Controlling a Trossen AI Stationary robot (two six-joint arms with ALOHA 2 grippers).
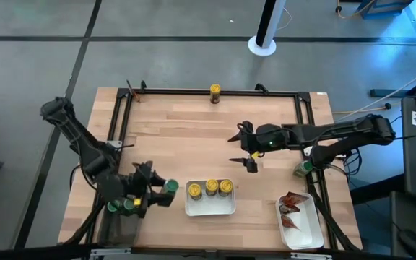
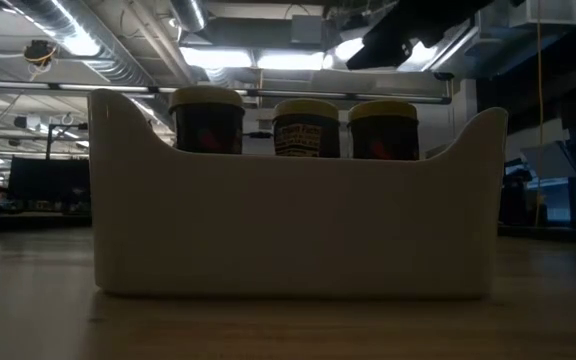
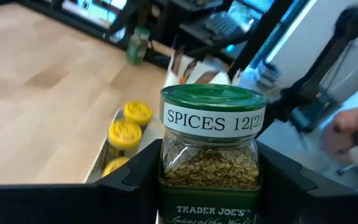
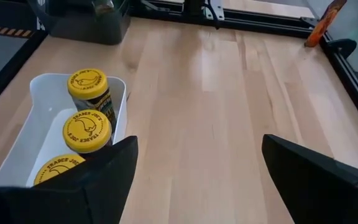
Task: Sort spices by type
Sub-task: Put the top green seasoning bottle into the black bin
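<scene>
My left gripper (image 1: 163, 190) is shut on a green-capped spice jar (image 3: 210, 143) labelled "SPICES 12(2)", just left of the middle white tray (image 1: 209, 208). That tray holds three yellow-capped jars (image 1: 210, 188), which stand upright in the low view (image 2: 305, 128). Other green-capped jars (image 1: 123, 205) sit in the dark bin near the left arm. Red-orange packets (image 1: 292, 203) lie in the right white tray (image 1: 305, 235). My right gripper (image 1: 247, 149) is open above bare table, beyond the middle tray. One yellow-capped jar (image 1: 214, 90) stands at the far rail. One green-capped jar (image 1: 303, 168) stands at the right rail. My left gripper pinches the green-capped jar by its glass body (image 3: 166, 171), below the cap, one finger (image 3: 132, 180) on each side. The fingers come in about level from the table's left. The jar stands upright in the hold; its base lies below the picture's edge.
A black rail frame (image 1: 215, 92) runs along the table's far, left and right edges. The wood between the trays and the far rail is bare (image 1: 186, 137). A person's hand (image 3: 353, 130) shows beyond the table in the left wrist view.
</scene>
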